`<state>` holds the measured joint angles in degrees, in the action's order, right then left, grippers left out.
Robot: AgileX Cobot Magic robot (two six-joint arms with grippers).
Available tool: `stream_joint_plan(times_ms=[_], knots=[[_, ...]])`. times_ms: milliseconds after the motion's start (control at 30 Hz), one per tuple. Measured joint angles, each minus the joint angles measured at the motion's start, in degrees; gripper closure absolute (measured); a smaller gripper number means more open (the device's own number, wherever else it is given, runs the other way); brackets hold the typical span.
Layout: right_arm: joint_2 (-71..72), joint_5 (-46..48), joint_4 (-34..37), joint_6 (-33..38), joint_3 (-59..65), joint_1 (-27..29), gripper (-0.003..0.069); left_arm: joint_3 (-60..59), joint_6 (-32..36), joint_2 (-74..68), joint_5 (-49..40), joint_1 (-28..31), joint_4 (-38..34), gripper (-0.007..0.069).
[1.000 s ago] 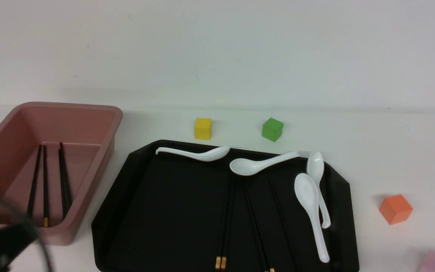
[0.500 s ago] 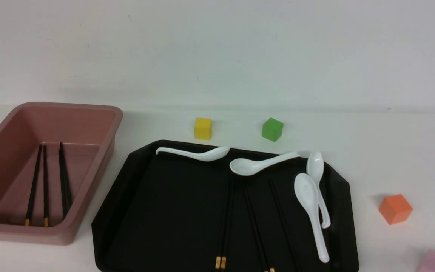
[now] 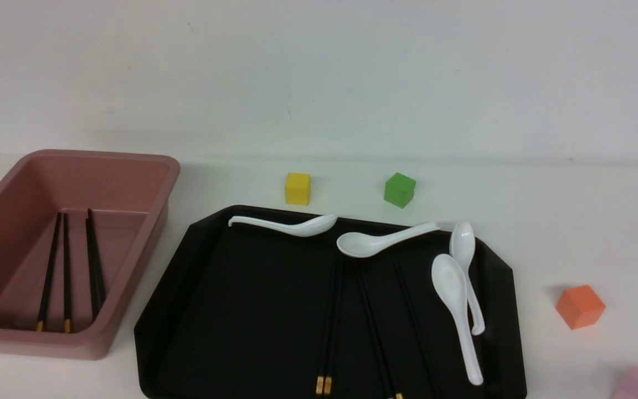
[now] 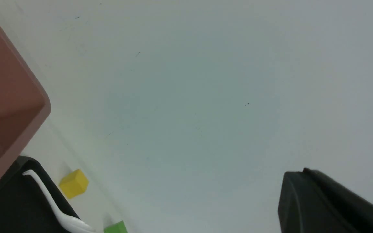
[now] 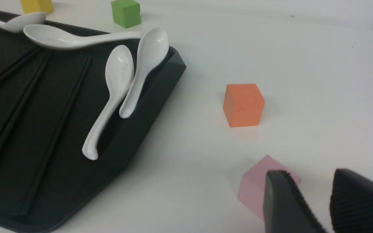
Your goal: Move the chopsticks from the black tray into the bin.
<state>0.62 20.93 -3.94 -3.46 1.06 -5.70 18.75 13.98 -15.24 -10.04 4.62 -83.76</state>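
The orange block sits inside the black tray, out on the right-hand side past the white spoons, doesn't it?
Not inside: the front view shows the orange block on the table, outside the black tray's rim. It is indeed on the right-hand side, past the white spoons.

Honestly looks like some kind of robot lab or test setup to me. You've got a plain white bench (image 3: 574, 221) up against a bare pale wall (image 3: 319, 72), black tool fingers (image 5: 287, 197) poking in at the lower right of the right wrist view, and little colored blocks, like the orange one (image 3: 580, 307) at right in the front view, sitting around a tray of spoons (image 3: 457, 310).
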Motion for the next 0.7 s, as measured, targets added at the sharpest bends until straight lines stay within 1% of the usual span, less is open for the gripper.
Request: stream_joint_plan(times_ms=[333, 467, 600, 667, 700], knots=[[0.00, 0.00, 0.00, 0.00, 0.00, 0.00, 0.0417, 0.00, 0.00, 1.51, 0.00, 0.00, -0.08, 0.0637], [0.00, 0.00, 0.00, 0.00, 0.00, 0.00, 0.0417, -0.01, 0.00, 4.77, 0.00, 0.00, 0.89, 0.0636], [0.00, 0.00, 0.00, 0.00, 0.00, 0.00, 0.0417, -0.01, 0.00, 7.28, -0.29, -0.06, 7.10, 0.0636], [0.00, 0.00, 0.00, 0.00, 0.00, 0.00, 0.0417, -0.01, 0.00, 8.73, -0.81, -1.79, 16.30, 0.0635], [0.00, 0.00, 0.00, 0.00, 0.00, 0.00, 0.0417, -0.01, 0.00, 8.94, -0.98, -2.74, 19.43, 0.0634]])
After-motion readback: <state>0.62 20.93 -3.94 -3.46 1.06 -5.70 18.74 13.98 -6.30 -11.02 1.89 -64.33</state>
